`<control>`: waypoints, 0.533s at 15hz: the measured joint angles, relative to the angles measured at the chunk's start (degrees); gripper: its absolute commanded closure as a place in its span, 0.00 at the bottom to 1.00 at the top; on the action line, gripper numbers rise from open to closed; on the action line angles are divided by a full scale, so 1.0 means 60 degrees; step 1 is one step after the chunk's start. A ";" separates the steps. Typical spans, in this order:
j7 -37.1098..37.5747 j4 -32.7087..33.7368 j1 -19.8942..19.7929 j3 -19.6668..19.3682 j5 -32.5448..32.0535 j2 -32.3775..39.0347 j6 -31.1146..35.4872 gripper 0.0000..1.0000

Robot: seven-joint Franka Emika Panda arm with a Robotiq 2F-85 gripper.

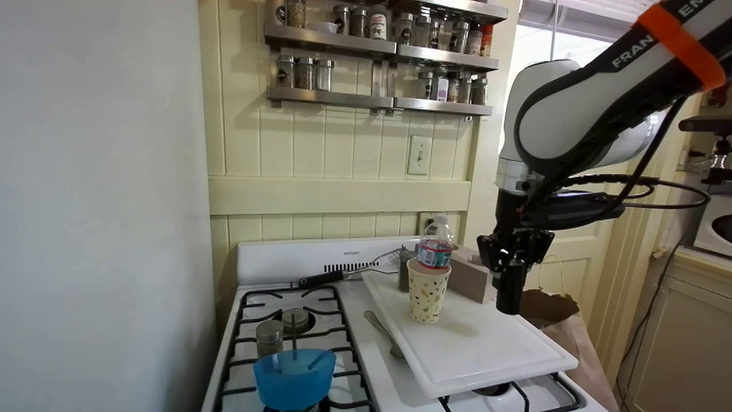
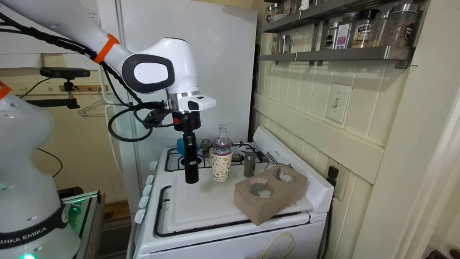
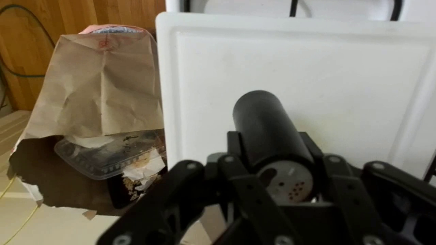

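A black cylinder (image 3: 265,119) is gripped by the pincer (image 3: 271,146) above a white cutting board (image 3: 357,61)

The jaws of the pincer are parted only by the thickness of the black cylinder, which is clasped from both sides. It is held pointing downward over the cutting board, raised off the surface; its upper end, seen in the wrist view, is faced with a pale disc (image 3: 284,187) marked by small dark spots.

On the cutting board, a speckled paper cup (image 1: 428,294) is stood upright, with a clear plastic bottle (image 1: 436,252) set inside it. A small lidded jar (image 2: 249,165) is placed on the board, and a brown cardboard holder (image 2: 278,199) with two round holes is rested at the board's edge.

The board is carried by a white stove (image 1: 392,377), on which a metal spoon (image 1: 383,331) is laid just beside one edge of the board. Farther from the board, a blue bowl (image 1: 294,377) and a glass jar (image 1: 269,339) are set on the stove. Past the board's opposite edge, a brown paper bag (image 3: 105,88) is seen.
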 measured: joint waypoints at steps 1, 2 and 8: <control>-0.0219 0.0015 -0.0104 -0.0088 -0.0292 -0.0084 0.0000 0.82; -0.0522 0.0025 -0.0198 -0.0200 -0.0573 -0.0174 0.0014 0.82; -0.1264 0.0021 -0.0308 -0.0521 -0.0892 -0.0358 0.0272 0.82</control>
